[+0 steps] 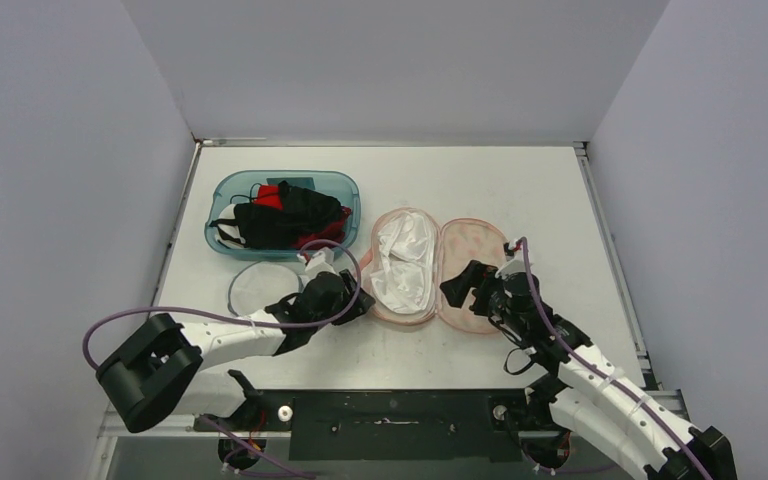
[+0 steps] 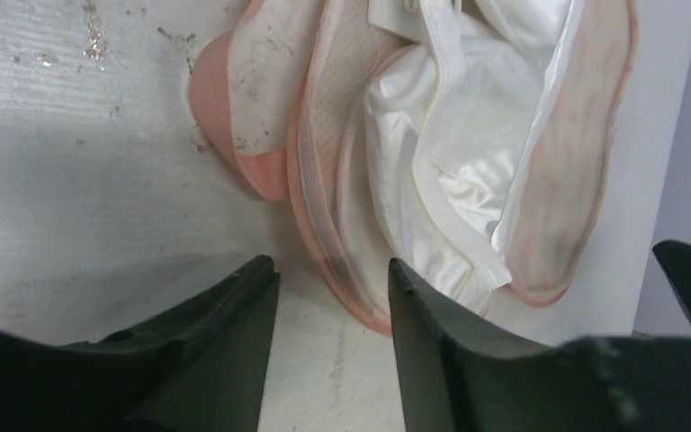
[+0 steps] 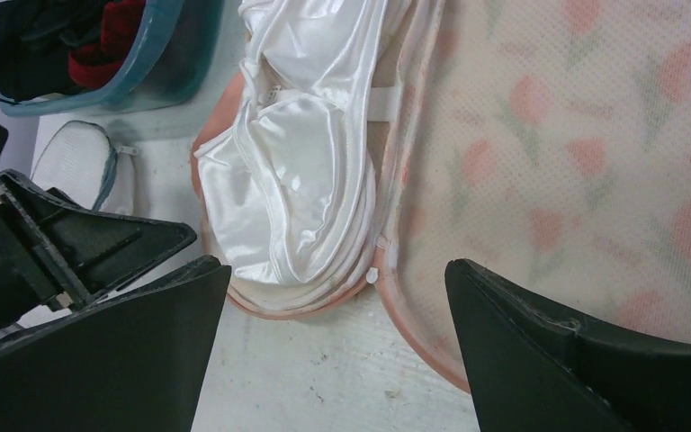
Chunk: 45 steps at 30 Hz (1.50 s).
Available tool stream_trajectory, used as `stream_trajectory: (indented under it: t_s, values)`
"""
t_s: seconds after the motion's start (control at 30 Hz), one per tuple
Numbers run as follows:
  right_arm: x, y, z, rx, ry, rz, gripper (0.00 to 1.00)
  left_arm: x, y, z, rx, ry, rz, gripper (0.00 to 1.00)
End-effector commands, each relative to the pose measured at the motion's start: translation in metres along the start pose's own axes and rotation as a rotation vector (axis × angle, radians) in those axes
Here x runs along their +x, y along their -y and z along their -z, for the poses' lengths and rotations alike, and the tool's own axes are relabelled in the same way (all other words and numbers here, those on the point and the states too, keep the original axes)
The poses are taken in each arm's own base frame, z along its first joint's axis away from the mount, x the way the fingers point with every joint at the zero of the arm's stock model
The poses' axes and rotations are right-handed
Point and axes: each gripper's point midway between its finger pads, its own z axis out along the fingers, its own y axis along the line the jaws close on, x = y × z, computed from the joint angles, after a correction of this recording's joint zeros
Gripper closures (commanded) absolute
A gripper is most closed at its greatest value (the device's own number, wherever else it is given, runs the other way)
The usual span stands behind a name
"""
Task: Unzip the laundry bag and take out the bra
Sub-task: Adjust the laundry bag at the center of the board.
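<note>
Bra [image 2: 450,153] | in laundry bag [image 2: 317,180] ahead of left claw [image 2: 331,266], released | right claw [image 3: 337,264] released

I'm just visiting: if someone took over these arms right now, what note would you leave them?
Left gripper: jaws apart, empty, at the near-left rim of the laundry bag.
Right gripper: jaws wide, empty, by the near end of the bag's right half.
Bag: unzipped, open in two halves.
White bra: lying in the left half.
Done: unzipping.
To do: lift the bra out.
</note>
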Motion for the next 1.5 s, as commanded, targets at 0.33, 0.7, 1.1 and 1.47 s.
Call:
stream_trajectory:
  t_s: [0.33,0.7,1.1,1.47]
  values:
    - [-0.014,-0.011,0.013,-0.027,0.047,-0.023,0.04,-0.004,0.054,-0.019,0.178,0.092,0.135,0.95]
    - [-0.016,-0.004,0.015,0.016,0.053,-0.023,0.01,0.035,0.081,-0.025,0.223,0.024,0.087,1.0]
    - [-0.048,0.015,0.017,0.157,0.191,-0.03,0.0,0.031,0.066,0.005,0.169,0.06,-0.016,0.75]
    - [-0.056,-0.022,-0.013,-0.026,0.113,0.057,0.01,-0.013,0.084,0.078,0.296,0.164,-0.159,0.27]
